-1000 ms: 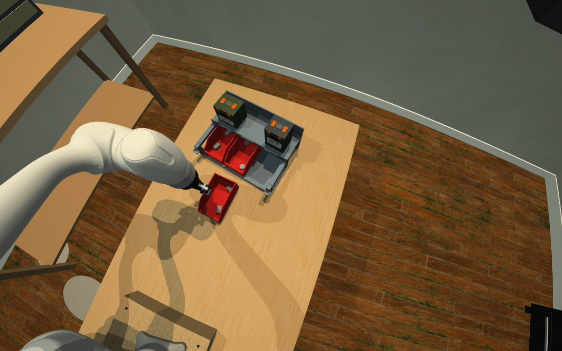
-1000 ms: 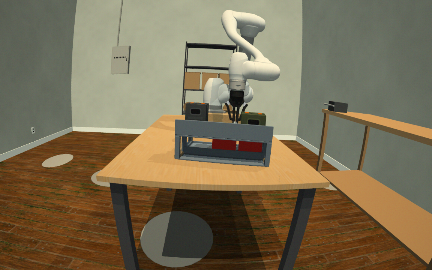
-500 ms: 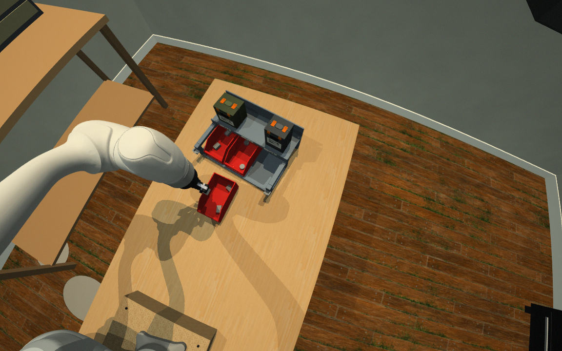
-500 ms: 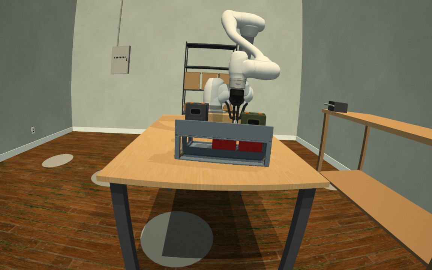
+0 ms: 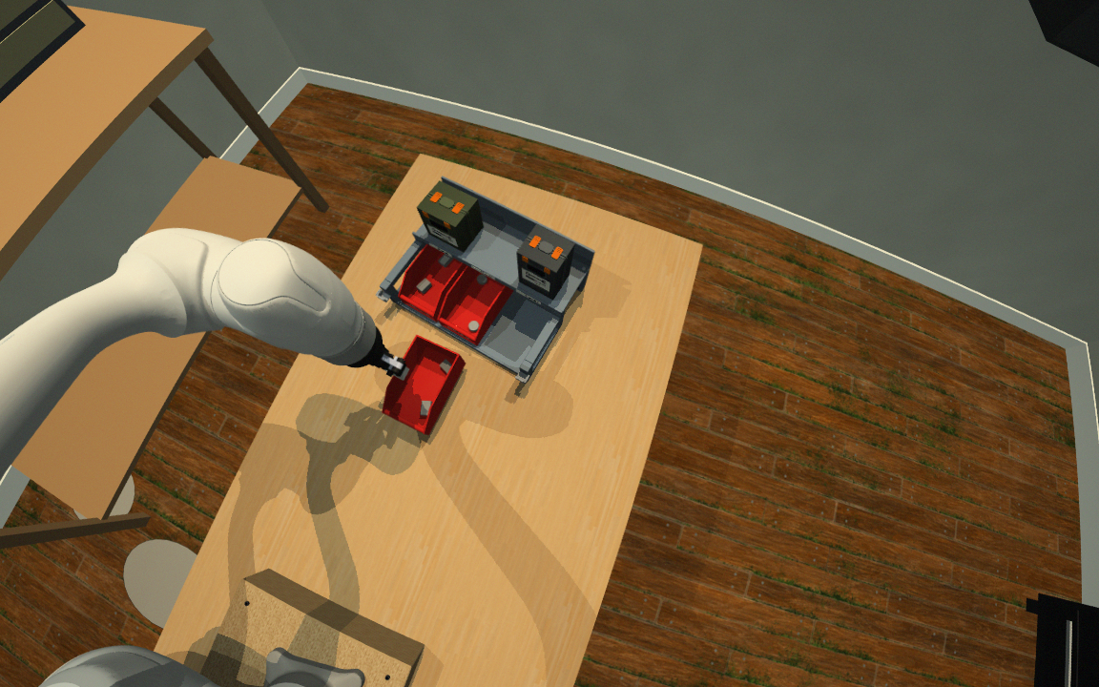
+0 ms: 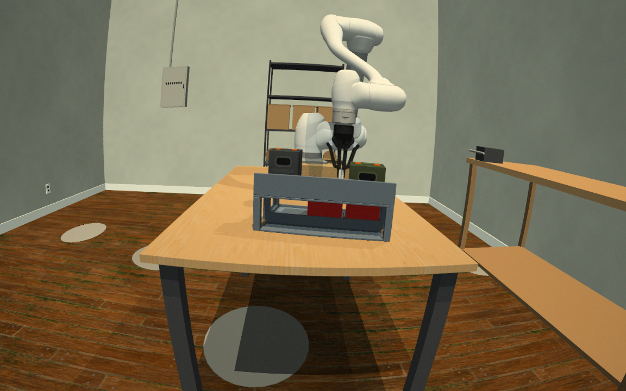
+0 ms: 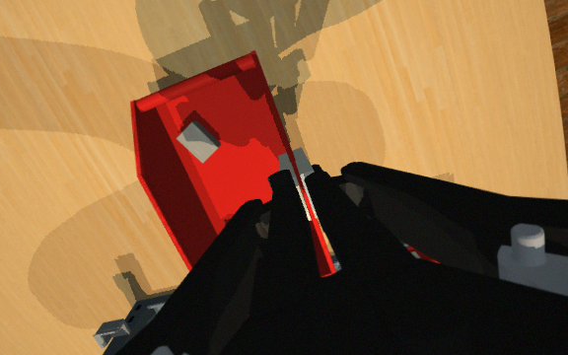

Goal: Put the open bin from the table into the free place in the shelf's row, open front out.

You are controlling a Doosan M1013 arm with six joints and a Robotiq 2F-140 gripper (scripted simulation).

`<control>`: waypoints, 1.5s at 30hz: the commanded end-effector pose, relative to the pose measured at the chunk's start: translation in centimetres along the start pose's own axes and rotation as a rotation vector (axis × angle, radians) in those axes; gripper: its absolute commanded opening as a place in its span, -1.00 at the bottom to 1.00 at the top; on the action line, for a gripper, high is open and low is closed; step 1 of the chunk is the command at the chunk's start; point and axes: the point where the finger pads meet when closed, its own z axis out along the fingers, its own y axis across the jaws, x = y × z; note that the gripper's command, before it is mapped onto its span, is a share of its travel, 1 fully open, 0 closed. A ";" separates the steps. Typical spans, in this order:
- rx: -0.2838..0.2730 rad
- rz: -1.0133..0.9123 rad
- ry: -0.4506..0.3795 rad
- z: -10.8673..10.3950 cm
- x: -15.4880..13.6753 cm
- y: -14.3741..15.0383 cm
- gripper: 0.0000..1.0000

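My gripper (image 5: 401,367) (image 6: 340,173) (image 7: 295,167) is shut on a long side wall of the red open bin (image 5: 417,385) (image 7: 245,170). The bin looks level, at or just above the table; any gap under it cannot be told. Its low open front faces away from the shelf. Grey parts lie in it, one (image 5: 425,408) (image 7: 198,141) near the front. The grey shelf (image 5: 492,247) (image 6: 325,188) holds two red bins, the left one (image 5: 419,291) (image 6: 362,212) and the middle one (image 5: 485,296) (image 6: 325,209), level, fronts out. The free place (image 5: 508,343) is right of them in the top view.
A green case (image 5: 451,207) (image 6: 368,171) and a dark grey case (image 5: 545,256) (image 6: 285,161) stand on the shelf's upper board, the grey one near the free place. A shelf bracket (image 5: 524,376) (image 7: 111,331) sticks out at the front corner. The wooden table (image 5: 622,342) (image 6: 305,252) carries everything.
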 end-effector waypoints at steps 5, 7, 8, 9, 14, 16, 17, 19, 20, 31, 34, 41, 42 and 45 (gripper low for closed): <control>0.000 0.000 0.000 -0.5 0.0 0.0 -1.00; 0.000 0.000 0.000 -0.6 0.0 0.0 -1.00; 0.000 0.000 0.000 -0.6 0.0 0.0 -1.00; 0.000 0.000 0.000 -0.6 0.0 0.0 -1.00; 0.000 0.000 0.000 -0.7 0.0 0.0 -1.00; 0.000 0.000 0.000 -0.7 0.0 0.0 -1.00; 0.000 0.000 0.000 -0.7 0.0 0.0 -1.00; 0.000 0.000 0.000 -0.7 0.0 0.0 -1.00; 0.000 0.000 0.000 -0.7 0.0 0.0 -1.00; 0.000 0.000 0.000 -0.7 0.0 0.0 -1.00; 0.000 0.000 0.000 -0.7 0.0 0.0 -1.00; 0.000 0.000 0.000 -0.7 0.0 0.0 -1.00; 0.000 0.000 0.000 -0.7 0.0 0.0 -1.00; 0.000 0.000 0.000 -0.7 0.0 0.0 -1.00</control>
